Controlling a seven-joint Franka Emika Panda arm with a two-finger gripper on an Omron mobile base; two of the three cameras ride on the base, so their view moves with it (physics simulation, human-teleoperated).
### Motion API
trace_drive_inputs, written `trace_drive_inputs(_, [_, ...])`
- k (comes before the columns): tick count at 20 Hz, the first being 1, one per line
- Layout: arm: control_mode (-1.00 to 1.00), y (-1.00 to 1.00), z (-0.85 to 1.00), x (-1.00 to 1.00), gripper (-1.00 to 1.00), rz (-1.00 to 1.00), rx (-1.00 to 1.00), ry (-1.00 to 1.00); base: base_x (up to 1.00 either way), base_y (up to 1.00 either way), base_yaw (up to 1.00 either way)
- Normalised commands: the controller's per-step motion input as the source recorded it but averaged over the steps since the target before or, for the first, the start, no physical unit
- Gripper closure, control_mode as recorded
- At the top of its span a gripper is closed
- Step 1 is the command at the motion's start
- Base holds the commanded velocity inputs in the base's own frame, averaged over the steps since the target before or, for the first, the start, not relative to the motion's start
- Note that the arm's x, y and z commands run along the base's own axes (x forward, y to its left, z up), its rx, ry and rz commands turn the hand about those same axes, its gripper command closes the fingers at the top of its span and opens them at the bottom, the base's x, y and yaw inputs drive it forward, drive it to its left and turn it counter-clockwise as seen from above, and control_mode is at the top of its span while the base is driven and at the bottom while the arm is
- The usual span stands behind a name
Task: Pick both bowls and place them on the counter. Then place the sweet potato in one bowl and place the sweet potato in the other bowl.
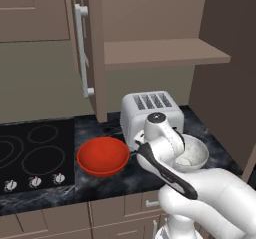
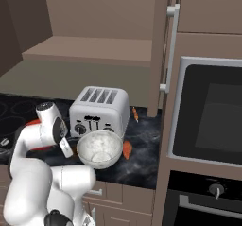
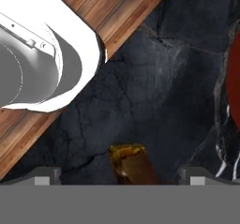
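On the far left sits the cooktop (image 1: 35, 153); just right of it, on the black counter (image 1: 100, 183), rests the red bowl (image 1: 103, 156), upright and holding nothing. Further right stands the toaster (image 1: 150, 114), and near its front, at the right, the marbled bowl (image 2: 99, 148) sits on the counter too, so both bowls look placed. One sweet potato (image 2: 127, 149) lies just right of that bowl, near the counter's front edge; a second, smaller orange piece (image 2: 135, 114) lies further back by the cabinet side (too small to name with confidence).

In the hand view the gripper (image 3: 120, 176) points down at the counter with its jaws spread wide and nothing between the pads, though a brownish-orange sweet potato (image 3: 131, 164) sits right between the two tips.

The step in hand is likely the first grasp: keep the potato centred between the tips, descend straight until the fingers straddle its middle, then close gently so it cannot roll away
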Motion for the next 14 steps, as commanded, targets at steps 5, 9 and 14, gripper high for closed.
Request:
trace_drive_inputs(5, [-1.00,-0.04,-0.40,0.06,-1.00,0.00,0.01,0.00,0.00,0.00,0.00])
trace_drive_inputs(9, [-1.00,-0.04,-0.38,0.00,-1.00,0.00,0.00,0.00,0.00,0.00,0.00])
trace_drive_inputs(14, [-1.00,-0.08,-0.37,0.00,-1.00,-0.01,0.00,0.00,0.00,0.00,0.00])
